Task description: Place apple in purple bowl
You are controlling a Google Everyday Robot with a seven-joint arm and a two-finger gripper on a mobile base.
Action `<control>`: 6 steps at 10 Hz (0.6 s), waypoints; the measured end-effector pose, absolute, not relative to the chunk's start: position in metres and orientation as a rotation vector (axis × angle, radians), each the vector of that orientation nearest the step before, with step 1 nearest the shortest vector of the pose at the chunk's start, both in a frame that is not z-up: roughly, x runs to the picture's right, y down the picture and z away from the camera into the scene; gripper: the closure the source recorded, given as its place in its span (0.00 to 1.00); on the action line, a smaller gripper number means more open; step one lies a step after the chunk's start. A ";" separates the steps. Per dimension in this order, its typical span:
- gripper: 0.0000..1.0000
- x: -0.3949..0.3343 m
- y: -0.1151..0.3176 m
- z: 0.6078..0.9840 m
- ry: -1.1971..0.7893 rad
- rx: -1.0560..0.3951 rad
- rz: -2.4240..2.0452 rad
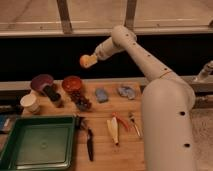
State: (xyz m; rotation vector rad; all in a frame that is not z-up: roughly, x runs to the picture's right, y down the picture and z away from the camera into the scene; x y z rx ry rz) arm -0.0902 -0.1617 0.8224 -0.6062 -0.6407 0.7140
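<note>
My gripper (91,59) hangs in the air above the table's back edge, shut on the apple (87,61), a small orange-yellow fruit at the arm's tip. The purple bowl (41,81) stands at the back left of the wooden table, lower and to the left of the apple. An orange-red bowl (72,83) sits between the purple bowl and the spot under the gripper. A dark bottle-like object (51,93) stands just in front of the purple bowl and hides part of its rim.
Dark grapes (80,100) lie in front of the orange bowl. A white cup (30,103) stands at the left, a green tray (37,142) at the front left. Two blue-grey cloths (102,94) (126,91), a knife (90,144) and other utensils (114,131) lie mid-table.
</note>
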 end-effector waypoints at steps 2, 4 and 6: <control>1.00 -0.113 -0.154 0.808 -0.657 -0.621 0.657; 1.00 -0.122 -0.147 0.796 -0.642 -0.629 0.599; 1.00 -0.138 -0.140 0.784 -0.618 -0.647 0.511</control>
